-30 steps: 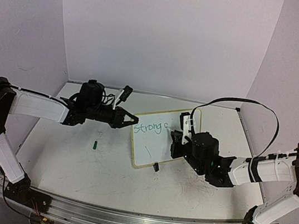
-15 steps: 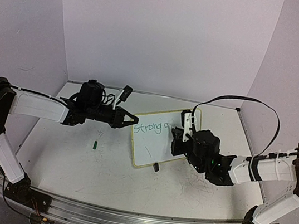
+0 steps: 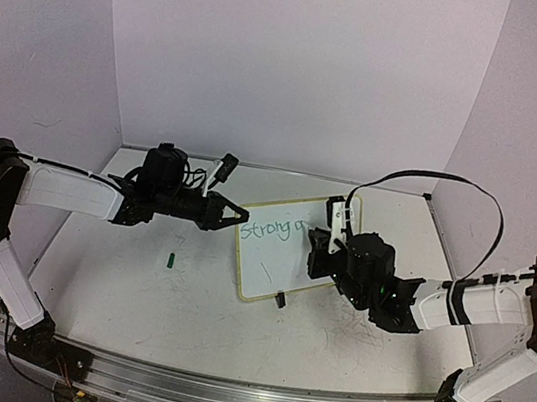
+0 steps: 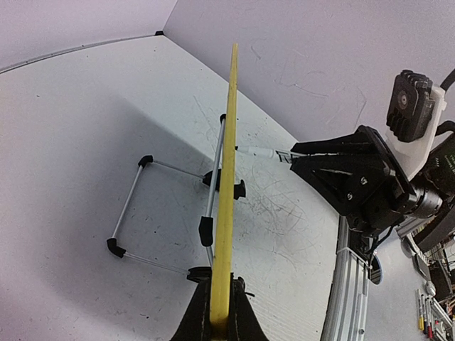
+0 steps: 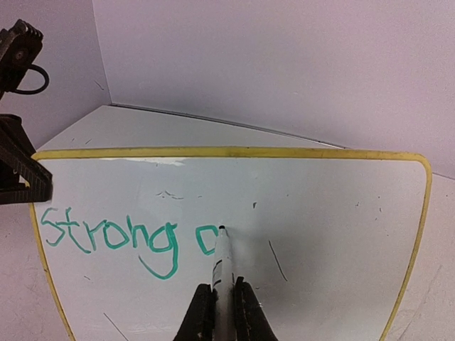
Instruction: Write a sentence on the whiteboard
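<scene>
The right gripper (image 5: 222, 297) is clamped tight on a white marker (image 5: 220, 259), its tip touching the whiteboard (image 5: 334, 213) at a half-formed round letter just after the green "strong", the sentence (image 5: 106, 238) not yet finished. The left gripper (image 4: 220, 321) pinches the board's yellow edge, and the board stands tilted on the tabletop (image 3: 134, 287). A small green thing (image 3: 171, 259), perhaps a cap, lies near the board, to its left.

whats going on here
The left fingers are clamped on the side edge of a small whiteboard, steadying it. The right fingers hold a marker with its tip on the board, writing in green. The writing reads "strong" plus the start of another letter, so the sentence is not finished.
</scene>
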Tool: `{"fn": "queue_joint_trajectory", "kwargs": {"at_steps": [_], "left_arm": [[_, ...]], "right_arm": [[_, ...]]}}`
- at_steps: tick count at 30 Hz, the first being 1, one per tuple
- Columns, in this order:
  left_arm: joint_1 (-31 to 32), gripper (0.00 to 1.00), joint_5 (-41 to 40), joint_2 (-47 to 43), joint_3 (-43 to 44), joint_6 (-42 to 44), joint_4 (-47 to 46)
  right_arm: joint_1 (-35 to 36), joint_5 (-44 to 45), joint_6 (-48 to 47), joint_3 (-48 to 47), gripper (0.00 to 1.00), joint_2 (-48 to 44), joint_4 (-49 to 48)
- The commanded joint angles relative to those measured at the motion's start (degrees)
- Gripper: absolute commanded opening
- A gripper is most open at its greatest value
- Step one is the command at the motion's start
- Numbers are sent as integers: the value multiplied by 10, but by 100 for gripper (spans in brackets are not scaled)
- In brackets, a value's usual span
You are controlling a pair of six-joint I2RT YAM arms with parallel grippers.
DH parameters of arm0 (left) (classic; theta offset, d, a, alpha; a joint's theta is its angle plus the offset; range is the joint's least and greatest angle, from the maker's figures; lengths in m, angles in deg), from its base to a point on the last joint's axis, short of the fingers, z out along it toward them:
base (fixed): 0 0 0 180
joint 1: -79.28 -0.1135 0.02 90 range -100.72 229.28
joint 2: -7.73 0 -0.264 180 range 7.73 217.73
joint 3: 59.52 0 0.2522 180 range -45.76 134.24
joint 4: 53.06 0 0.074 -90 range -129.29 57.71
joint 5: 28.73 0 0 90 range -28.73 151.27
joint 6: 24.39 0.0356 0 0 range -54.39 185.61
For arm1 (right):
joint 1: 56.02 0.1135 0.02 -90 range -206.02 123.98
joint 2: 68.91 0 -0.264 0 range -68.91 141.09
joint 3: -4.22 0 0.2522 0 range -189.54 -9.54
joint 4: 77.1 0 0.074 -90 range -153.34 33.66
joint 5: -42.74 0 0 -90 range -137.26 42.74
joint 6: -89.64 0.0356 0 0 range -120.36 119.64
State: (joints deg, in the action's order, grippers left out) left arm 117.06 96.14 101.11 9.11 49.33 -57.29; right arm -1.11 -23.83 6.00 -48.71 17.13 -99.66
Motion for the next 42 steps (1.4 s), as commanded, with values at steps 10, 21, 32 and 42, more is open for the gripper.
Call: {"fn": "queue_joint_trajectory", "kwargs": {"at_steps": [10, 21, 32, 42], "left_arm": [[-1, 0, -11, -23, 12, 35, -20], [-2, 0, -10, -20, 13, 35, -20], [-2, 0, -11, -23, 12, 36, -20], [-2, 0, -11, -25, 11, 37, -20]], "right_arm": [[-4, 6, 31, 23, 0, -22, 27], [-10, -1, 1, -12, 0, -58, 12], [-18, 4, -11, -42, 0, -26, 11], [-20, 11, -2, -39, 0, -13, 21]]}}
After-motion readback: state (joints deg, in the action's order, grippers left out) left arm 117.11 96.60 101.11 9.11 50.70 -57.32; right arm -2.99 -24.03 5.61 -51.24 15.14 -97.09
